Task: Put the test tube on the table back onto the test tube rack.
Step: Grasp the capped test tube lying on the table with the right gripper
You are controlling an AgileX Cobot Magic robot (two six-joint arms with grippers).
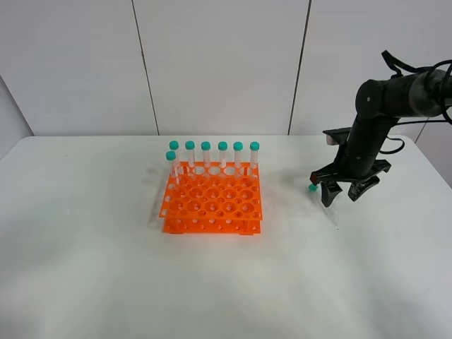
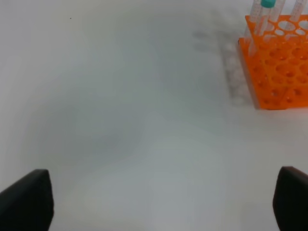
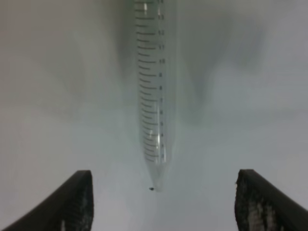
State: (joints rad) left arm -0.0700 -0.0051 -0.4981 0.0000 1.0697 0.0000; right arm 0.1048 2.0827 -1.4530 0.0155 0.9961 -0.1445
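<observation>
Test tube (image 3: pixel 154 96) | lying flat on the table (image 1: pixel 106 247), between the spread fingers of the right gripper (image 1: pixel 340 199), nothing pinched | judged light, stiff, smooth (easily rolled) | hold advised at mid-barrel, gently.

Room around the rack (image 1: pixel 212 205)
Upright tubes (image 1: pixel 222 154) line its back row; front holes and surrounding table (image 1: pixel 85 268) lie open.

Seven racked tubes (image 1: pixel 222 157), one loose test tube (image 3: pixel 155 96), one rack (image 1: pixel 212 227).
</observation>
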